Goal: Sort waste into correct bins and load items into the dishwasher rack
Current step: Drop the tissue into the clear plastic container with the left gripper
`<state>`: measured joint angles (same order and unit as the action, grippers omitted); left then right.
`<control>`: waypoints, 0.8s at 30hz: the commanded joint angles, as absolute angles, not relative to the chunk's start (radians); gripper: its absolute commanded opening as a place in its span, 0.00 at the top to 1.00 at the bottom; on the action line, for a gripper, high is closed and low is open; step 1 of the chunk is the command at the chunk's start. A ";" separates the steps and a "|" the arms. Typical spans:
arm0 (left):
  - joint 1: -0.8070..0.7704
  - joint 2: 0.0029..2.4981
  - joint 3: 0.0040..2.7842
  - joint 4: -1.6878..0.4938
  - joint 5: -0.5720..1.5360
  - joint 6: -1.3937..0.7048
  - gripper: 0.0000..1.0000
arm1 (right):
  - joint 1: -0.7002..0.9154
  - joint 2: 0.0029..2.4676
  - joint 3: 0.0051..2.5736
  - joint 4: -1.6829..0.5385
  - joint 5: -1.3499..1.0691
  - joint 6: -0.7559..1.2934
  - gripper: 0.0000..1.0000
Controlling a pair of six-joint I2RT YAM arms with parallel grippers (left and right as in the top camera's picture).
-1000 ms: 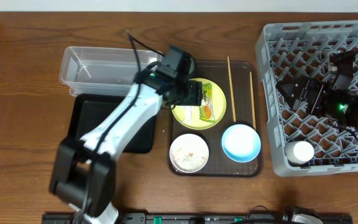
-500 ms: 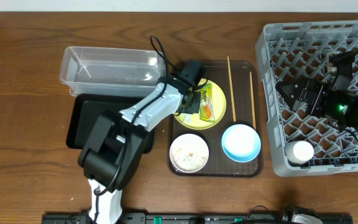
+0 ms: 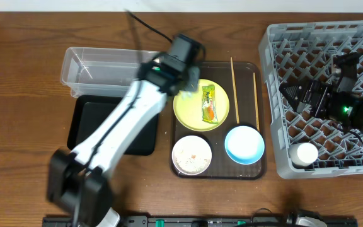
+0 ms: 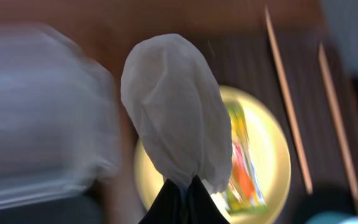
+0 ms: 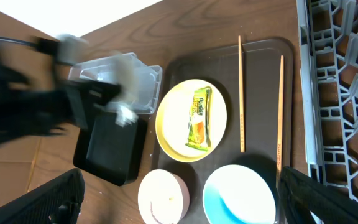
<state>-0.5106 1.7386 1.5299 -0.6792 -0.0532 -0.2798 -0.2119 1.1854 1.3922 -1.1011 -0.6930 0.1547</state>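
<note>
Dishwasher rack [image 3: 307, 38]: rigid grey lattice with upright pegs. The right gripper [image 3: 295, 94] hangs over it, fingers spread wide and empty.
Clear tub [image 3: 99, 66]: thin glossy plastic beside the matte black tray [image 3: 90, 126]. A release short of the tub would drop the scrap on the wood or in the wrong bin.
Plate [image 3: 191, 110]: smooth yellow-green disc under the flat foil wrapper [image 3: 208, 103].
Left gripper [image 4: 180, 190]: raised between tub and plate, jaws pinched on the scrap's tail.
Scrap [image 4: 173, 106]: crumpled white film, puffy and light. So thin a pinch may slip mid-swing.
</note>
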 commanded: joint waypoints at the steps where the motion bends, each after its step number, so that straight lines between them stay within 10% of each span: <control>1: -0.441 1.739 1.534 -0.696 -0.241 -0.252 0.94 | -0.221 1.185 1.399 -1.097 -0.711 0.141 0.03; 7: -0.298 1.820 1.526 -0.699 -0.251 -0.236 0.94 | -0.221 1.185 1.399 -1.098 -0.711 0.141 0.03; 11: -0.247 1.855 1.529 -0.695 -0.187 -0.236 0.16 | -0.221 1.185 1.399 -1.103 -0.711 0.141 0.04; 24: -0.434 1.768 1.555 -0.754 0.141 -0.236 0.23 | -0.221 1.185 1.399 -1.141 -0.707 0.141 0.04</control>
<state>-0.3664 1.7481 1.5677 -0.7425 0.0628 -0.2413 -0.2119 1.1858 1.3922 -1.1358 -0.6926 0.1543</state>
